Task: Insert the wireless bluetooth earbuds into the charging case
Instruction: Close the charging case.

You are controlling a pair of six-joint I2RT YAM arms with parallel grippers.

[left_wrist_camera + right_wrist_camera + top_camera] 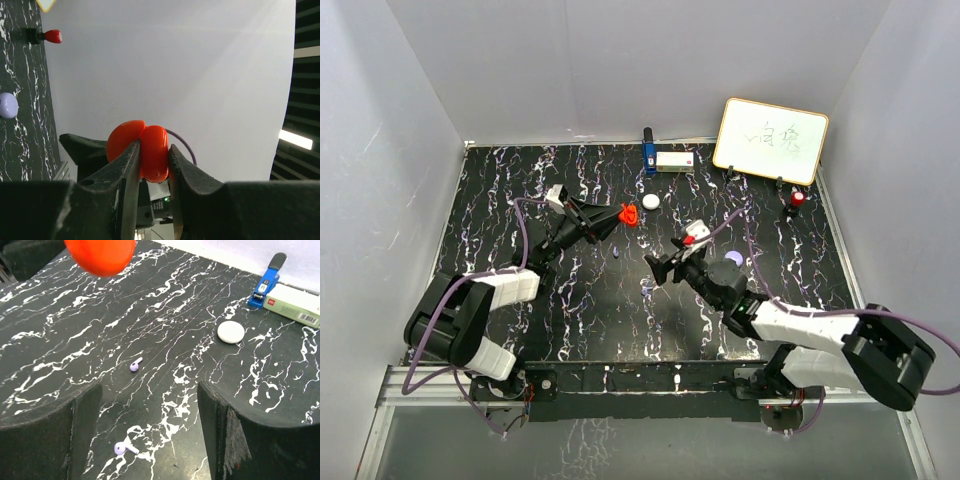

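Lilac earbuds (135, 364) lie loose on the marbled table (60, 330), under the right gripper (150, 395), jaws spread and empty. Descend squarely over one stem, then close gently. The left gripper (152, 155) pinches the red case (127, 137) aloft; present its opening level

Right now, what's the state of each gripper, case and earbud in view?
left gripper: shut on the red case
red case: held off the table, lid looks partly open
right gripper: open, empty
near earbud: loose on the table, not in any case
far earbud: loose on the table, not in any case
white case: closed, flat on the table
purple case: closed, on the table
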